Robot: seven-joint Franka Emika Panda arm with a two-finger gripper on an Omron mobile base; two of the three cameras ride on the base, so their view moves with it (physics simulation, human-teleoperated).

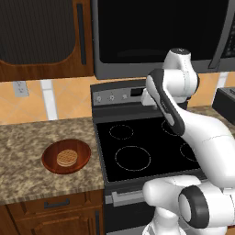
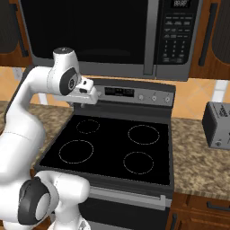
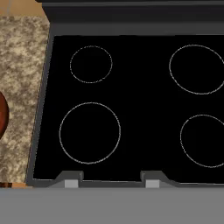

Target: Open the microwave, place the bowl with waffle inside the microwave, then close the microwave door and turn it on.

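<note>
The microwave [image 1: 156,36] hangs above the stove, and the microwave door [image 2: 90,31] is closed, with its long grey handle [image 2: 151,36] at the right edge. On the granite counter left of the stove sits the reddish-brown bowl [image 1: 66,156] with the tan waffle [image 1: 67,157] in it. The bowl's rim [image 3: 2,116] also peeks in at the left edge of the hand view. My gripper [image 3: 111,181] hovers over the stove's front edge, facing down. Its fingertips [image 3: 72,180] stand apart with nothing between them, well to the right of the bowl.
The black glass-top stove [image 1: 142,147] with its ring burners lies under the hand, and its knob panel [image 2: 134,94] runs along the back. A grey toaster [image 2: 218,126] stands on the right counter. Dark wooden cabinets [image 1: 41,36] flank the microwave.
</note>
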